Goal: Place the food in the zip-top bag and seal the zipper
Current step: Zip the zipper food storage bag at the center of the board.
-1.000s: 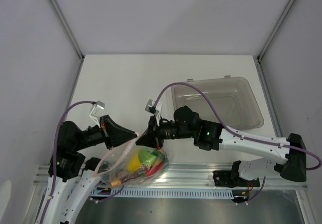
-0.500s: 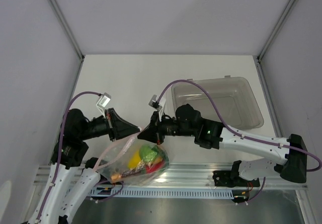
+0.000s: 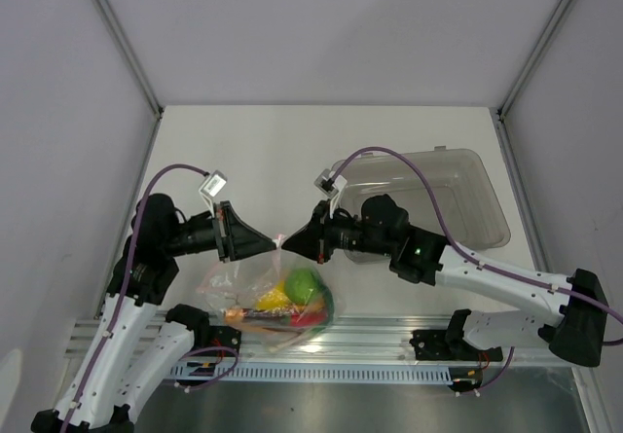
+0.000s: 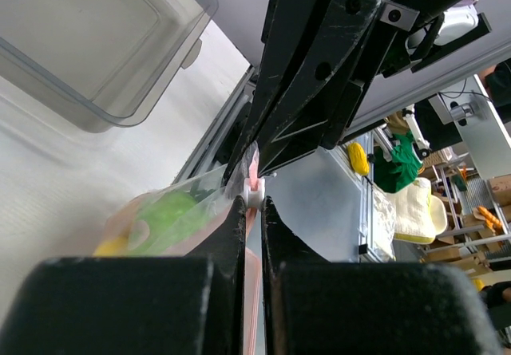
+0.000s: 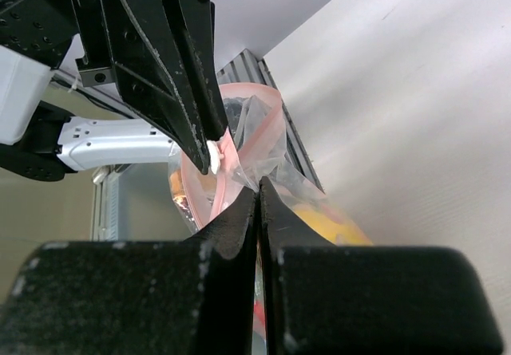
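While my left gripper [image 4: 252, 202] and right gripper [image 5: 257, 189] both clamp the zipper [image 5: 229, 163], tips almost touching, the zip-top bag [image 3: 232, 279] sags lower-centre in the overhead frame, food [image 3: 301, 284] inside; an uneven pull could slip the strip free.

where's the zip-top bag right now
Top view, lower left of centre: the zip-top bag is held at its mouth between the left hand and right hand.
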`<action>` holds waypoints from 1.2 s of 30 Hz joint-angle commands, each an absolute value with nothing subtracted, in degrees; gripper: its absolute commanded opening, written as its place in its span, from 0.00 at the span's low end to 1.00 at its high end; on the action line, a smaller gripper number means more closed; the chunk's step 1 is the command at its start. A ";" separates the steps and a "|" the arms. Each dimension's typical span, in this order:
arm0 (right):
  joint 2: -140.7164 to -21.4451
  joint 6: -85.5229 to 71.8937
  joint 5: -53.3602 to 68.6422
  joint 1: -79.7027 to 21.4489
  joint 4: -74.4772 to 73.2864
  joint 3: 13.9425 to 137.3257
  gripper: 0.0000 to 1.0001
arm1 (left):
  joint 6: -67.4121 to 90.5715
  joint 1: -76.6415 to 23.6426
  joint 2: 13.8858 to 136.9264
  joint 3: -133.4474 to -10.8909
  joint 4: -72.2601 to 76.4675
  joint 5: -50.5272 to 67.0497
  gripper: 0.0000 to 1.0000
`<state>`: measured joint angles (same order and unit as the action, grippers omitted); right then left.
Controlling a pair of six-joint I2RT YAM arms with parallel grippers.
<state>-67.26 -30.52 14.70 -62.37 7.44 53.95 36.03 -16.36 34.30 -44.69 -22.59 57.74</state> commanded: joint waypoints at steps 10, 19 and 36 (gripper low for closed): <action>-68.03 -31.38 26.11 -61.78 16.08 55.02 0.00 | 37.88 -16.70 38.23 -48.16 -17.67 58.54 0.06; -65.92 -35.15 20.66 -63.02 18.98 52.30 0.00 | 34.54 -16.70 36.48 -48.78 -21.00 57.22 0.68; -64.42 -37.53 15.91 -63.19 19.95 50.71 0.00 | 31.82 -16.70 31.55 -44.56 -27.07 56.43 0.64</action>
<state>-65.65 -36.56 17.30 -62.89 16.47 49.54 32.97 -16.40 31.53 -44.69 -27.42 56.53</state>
